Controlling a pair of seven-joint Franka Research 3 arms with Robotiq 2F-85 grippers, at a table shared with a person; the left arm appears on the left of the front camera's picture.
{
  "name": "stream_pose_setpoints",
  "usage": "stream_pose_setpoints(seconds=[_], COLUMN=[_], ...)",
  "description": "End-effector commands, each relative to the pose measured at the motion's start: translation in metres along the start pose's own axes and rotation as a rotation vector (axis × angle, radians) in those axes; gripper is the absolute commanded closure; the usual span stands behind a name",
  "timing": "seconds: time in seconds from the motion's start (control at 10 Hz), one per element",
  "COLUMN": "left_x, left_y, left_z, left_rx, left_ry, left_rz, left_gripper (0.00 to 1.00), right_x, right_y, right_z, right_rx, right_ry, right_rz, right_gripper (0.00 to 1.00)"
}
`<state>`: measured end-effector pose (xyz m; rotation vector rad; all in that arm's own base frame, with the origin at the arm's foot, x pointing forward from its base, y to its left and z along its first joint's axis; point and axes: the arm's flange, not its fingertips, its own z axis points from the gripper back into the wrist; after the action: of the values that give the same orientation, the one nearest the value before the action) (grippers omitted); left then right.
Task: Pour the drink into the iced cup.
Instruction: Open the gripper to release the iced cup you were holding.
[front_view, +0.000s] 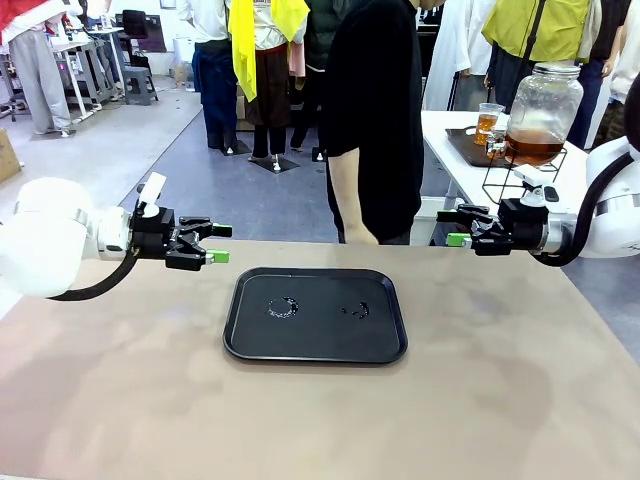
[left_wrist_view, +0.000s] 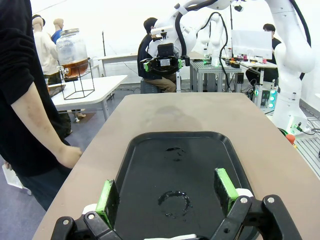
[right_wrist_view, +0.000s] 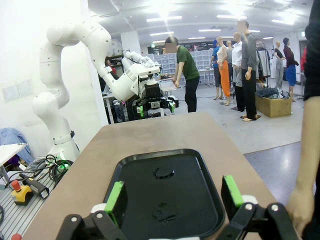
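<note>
Plainly, both sets of fingers are spread apart with nothing between them. The left gripper (front_view: 212, 243) hovers above the table near the left end of the flat black rectangular plastic tray (front_view: 250, 340), its green pads (left_wrist_view: 108, 201) framing the tray's near end in the left wrist view. The right gripper (front_view: 452, 228) hangs level off the tray's far right corner, and its own camera shows its pads (right_wrist_view: 114, 197) wide open over the tray's other end.

On the tray lie two small wet marks: a ring of droplets (front_view: 283, 307) on the left half and a fainter smear (front_view: 355, 310) toward the right. The tray carries no cup or vessel.

The translucent amber-brown drink (front_view: 530, 148) sits well apart from both grippers, filling the lower part of a large clear glass dispenser jar (front_view: 543, 100) on a black wire stand (front_view: 505, 180), which stands on a white side table (front_view: 470, 175) beyond the beige work table (front_view: 300, 420) at the far right. Behind it a clear cup (front_view: 487, 122) also holds amber liquid, resting on a dark tray there.

A person in a black shirt (front_view: 375, 120) stands at the table's far edge, one hand (left_wrist_view: 70, 156) resting by it.
</note>
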<state>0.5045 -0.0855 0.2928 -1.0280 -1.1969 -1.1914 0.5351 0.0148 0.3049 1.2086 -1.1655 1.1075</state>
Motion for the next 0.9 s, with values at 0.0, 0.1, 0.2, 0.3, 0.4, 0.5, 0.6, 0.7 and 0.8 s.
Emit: stream_pose_setpoints(seconds=[0.0,0.1,0.2,0.3,0.4,0.5,0.6,0.7,0.8], left_x=[0.0026,0.0026,0.0026,0.0026,0.0026,0.0026,0.0026,0.0026,0.0026], left_y=[0.0019,0.0019,0.0019,0.0019,0.0019,0.0019,0.0019,0.0019,0.0019], left_z=[-0.0008,-0.0008,-0.0008,-0.0008,-0.0008,-0.0008,-0.0008,-0.0008,-0.0008], left_rx=[0.004,0.004,0.004,0.004,0.004,0.004,0.004,0.004,0.004], left_ry=[0.005,0.005,0.005,0.005,0.005,0.005,0.005,0.005,0.005], left_rz=[0.009,0.009,0.009,0.009,0.009,0.009,0.009,0.009,0.009], left_gripper=[0.00,0.00,0.00,0.00,0.00,0.00,0.00,0.00,0.00], right_x=[0.0035,0.0035,0.0035,0.0035,0.0035,0.0035,0.0035,0.0035,0.0035], right_y=[-0.0008,-0.0008,-0.0008,-0.0008,-0.0008,-0.0008,-0.0008,-0.0008,-0.0008], right_z=[-0.0003,-0.0003,-0.0003,-0.0003,-0.0003,-0.0003,-0.0003,-0.0003,-0.0003], right_rx=[0.002,0.002,0.002,0.002,0.002,0.002,0.002,0.002,0.002], right_ry=[-0.001,-0.001,-0.001,-0.001,-0.001,-0.001,-0.001,-0.001,-0.001], right_rz=[0.007,0.007,0.007,0.007,0.007,0.007,0.007,0.007,0.007], right_gripper=[0.00,0.00,0.00,0.00,0.00,0.00,0.00,0.00,0.00])
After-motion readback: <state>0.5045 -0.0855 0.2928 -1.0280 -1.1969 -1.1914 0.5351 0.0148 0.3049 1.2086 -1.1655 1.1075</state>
